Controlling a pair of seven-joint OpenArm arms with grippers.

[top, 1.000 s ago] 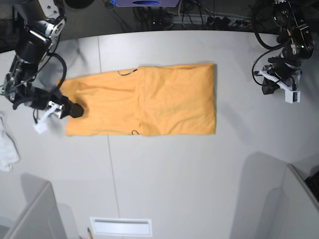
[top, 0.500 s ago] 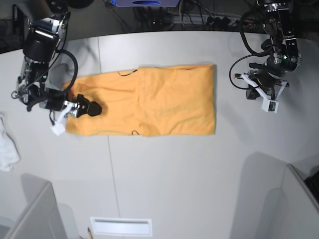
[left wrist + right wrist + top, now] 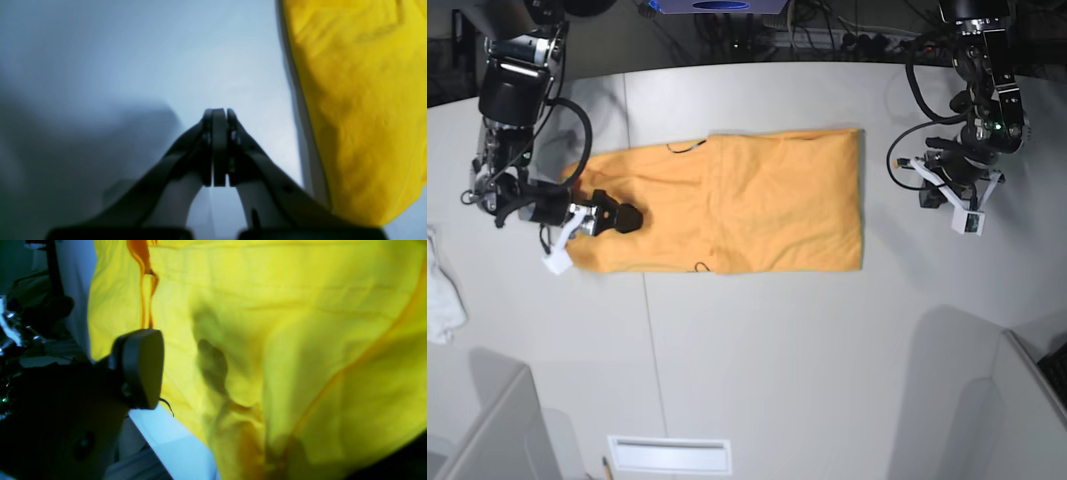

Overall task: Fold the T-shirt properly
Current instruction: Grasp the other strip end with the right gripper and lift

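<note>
We see the T-shirt (image 3: 737, 205) folded on the table (image 3: 827, 350); our left gripper (image 3: 218, 146) is closed and empty, our right gripper (image 3: 592, 225) seemingly parted over the cloth's left end.

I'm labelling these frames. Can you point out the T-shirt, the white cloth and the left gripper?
T-shirt (image 3: 767, 200), base view, middle of the folded body.
White cloth (image 3: 441, 300), base view, its middle.
Left gripper (image 3: 218, 146), left wrist view, between the fingertips.

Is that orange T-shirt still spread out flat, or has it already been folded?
Partly folded. The T-shirt lies on the table as a long rectangle, no sleeves sticking out, with a layer's edge running across its middle.
</note>
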